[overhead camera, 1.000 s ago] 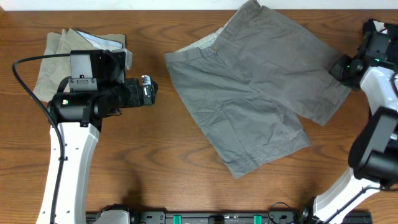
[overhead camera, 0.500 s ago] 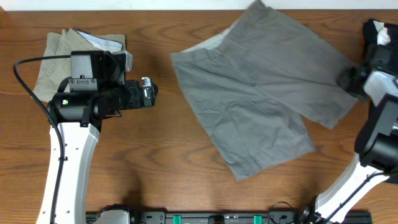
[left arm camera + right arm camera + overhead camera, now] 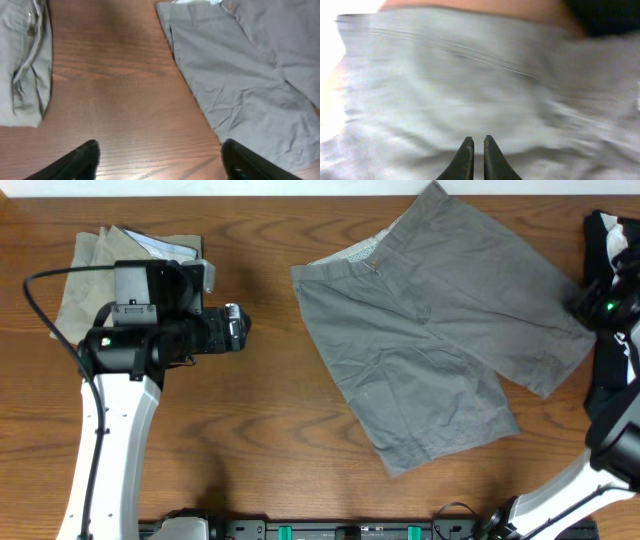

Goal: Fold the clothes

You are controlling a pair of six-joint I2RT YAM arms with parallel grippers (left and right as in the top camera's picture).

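Note:
The mid-grey shorts [image 3: 430, 340] lie spread flat and slanted on the wooden table [image 3: 270, 430], right of centre, with the pale speckled waistband lining showing at the top. My right gripper [image 3: 590, 308] is shut on the shorts' right edge; in the right wrist view its fingertips [image 3: 475, 142] pinch the grey fabric [image 3: 470, 75]. My left gripper [image 3: 240, 328] is open and empty over bare wood, left of the shorts. In the left wrist view its fingers [image 3: 160, 160] frame the table, and the shorts [image 3: 240, 75] lie to the right.
Folded beige-khaki shorts [image 3: 90, 265] lie at the back left, partly under my left arm, and show in the left wrist view [image 3: 25, 60]. A black-and-white garment [image 3: 610, 235] lies at the back right, close to my right gripper, dark in the right wrist view [image 3: 605, 15].
My right gripper has moved right and pulled the grey shorts with it, so the whole garment has slid right. My left arm has not moved.

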